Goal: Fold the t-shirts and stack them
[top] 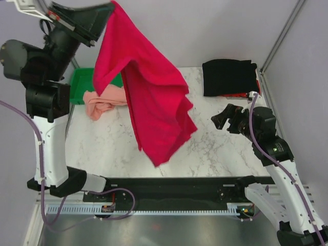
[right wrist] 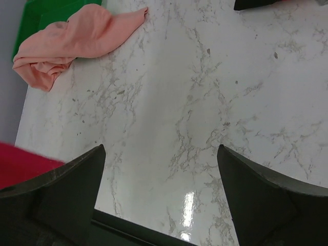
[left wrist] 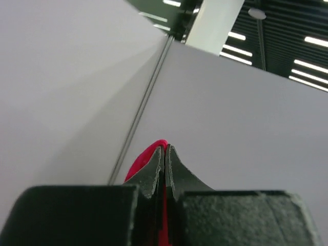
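Three shirts: the crimson-red t-shirt (top: 154, 97) hangs over the marble table (top: 102, 148), pinched in the raised left gripper (left wrist: 164, 149). The black t-shirt (top: 228, 77) lies folded at the far right corner. The salmon-pink t-shirt (right wrist: 72, 38) lies crumpled beside the green tray (top: 82, 84). The right gripper (right wrist: 160, 149) gapes empty.

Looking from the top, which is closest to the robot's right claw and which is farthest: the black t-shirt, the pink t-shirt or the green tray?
Measured from the right gripper in the top view:
1. the black t-shirt, folded just beyond it at the far right of the table.
2. the salmon-pink t-shirt, crumpled across the table on the left.
3. the green tray, behind the pink one in the far left corner.
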